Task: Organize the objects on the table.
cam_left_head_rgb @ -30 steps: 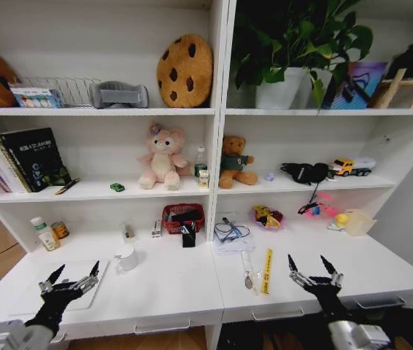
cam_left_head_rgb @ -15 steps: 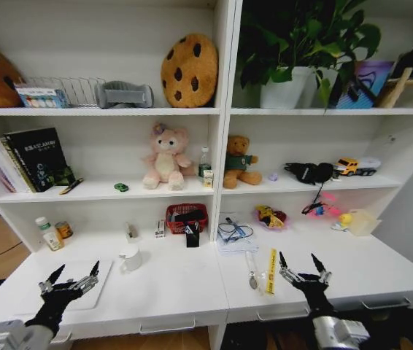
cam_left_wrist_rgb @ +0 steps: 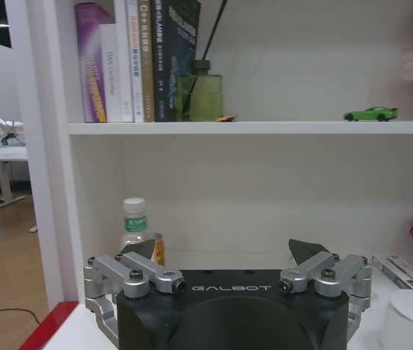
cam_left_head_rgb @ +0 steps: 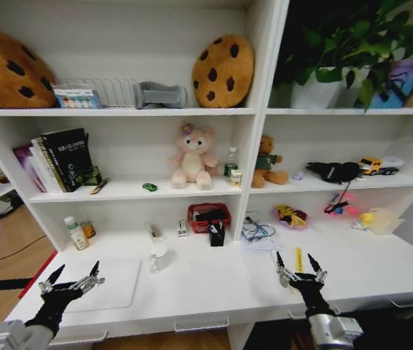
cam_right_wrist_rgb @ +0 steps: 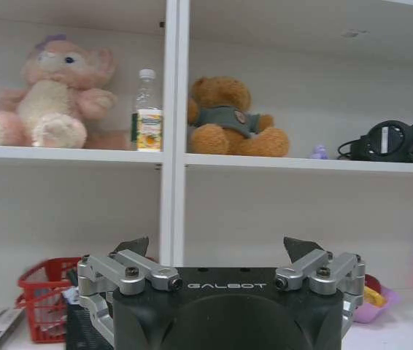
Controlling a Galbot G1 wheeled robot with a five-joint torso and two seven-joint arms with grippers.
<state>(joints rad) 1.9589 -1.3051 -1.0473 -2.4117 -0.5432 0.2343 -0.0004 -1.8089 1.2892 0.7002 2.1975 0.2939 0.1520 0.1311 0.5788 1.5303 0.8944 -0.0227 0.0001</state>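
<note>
Jaws spread wide and empty, both the left gripper and right gripper are hovering over the near edge of the table.

Bright, even indoor light fills the white shelving unit, whose straight boards bow and lean outward toward the head view's edges. Soft shadows gather under each shelf. The long white counter shows mild glare. Both wrist views look slightly hazy, with washed-out whites.
</note>
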